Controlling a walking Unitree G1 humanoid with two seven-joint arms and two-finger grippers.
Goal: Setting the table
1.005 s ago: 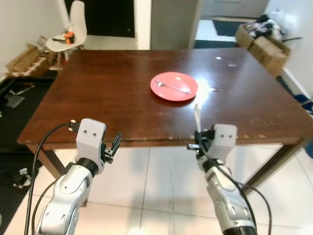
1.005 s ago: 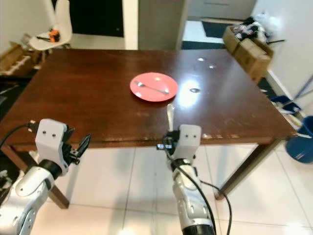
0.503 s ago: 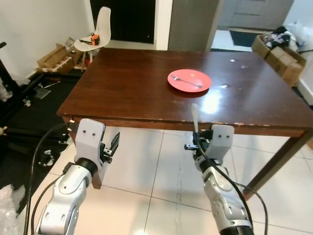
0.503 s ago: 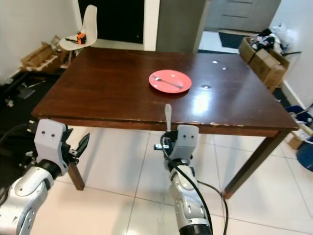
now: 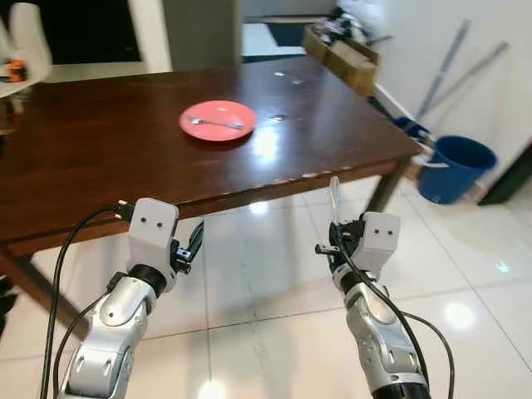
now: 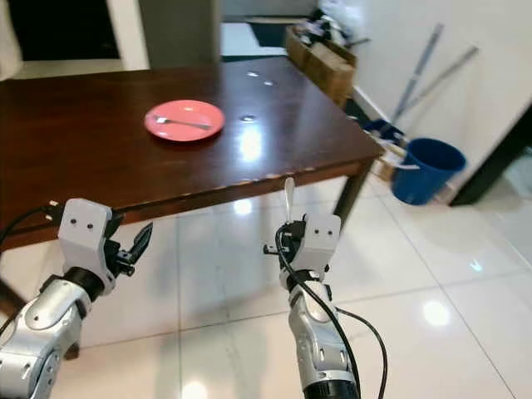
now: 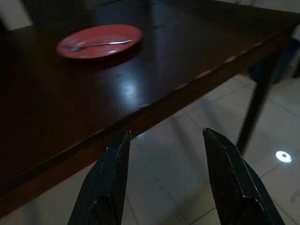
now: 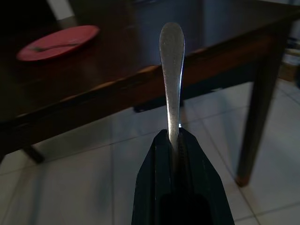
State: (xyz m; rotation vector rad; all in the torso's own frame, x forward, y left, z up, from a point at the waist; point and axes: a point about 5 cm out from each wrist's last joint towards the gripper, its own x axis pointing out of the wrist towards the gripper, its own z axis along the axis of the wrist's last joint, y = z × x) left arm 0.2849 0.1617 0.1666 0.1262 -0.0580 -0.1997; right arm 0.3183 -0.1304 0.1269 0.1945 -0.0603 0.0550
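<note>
Left tool [image 5: 193,247] hanging below tabletop [image 5: 100,158] edge, fingers [image 7: 108,178] spread apart, gripping nothing. Red plate [image 5: 218,120] sitting mid-tabletop, fork [image 5: 214,123] lying across it. Right tool [image 5: 334,246] pinching metal utensil [image 5: 334,199] by one end, rounded end sticking up; probably knife or spoon handle, working end hidden between fingers. Both tools over tiled floor [image 5: 274,283], off tabletop corner. Blue bucket [image 5: 450,169] standing far right. Step in hand: carrying utensil to place setting. Next move calling for turning further right, away from plate, still holding utensil.
</note>
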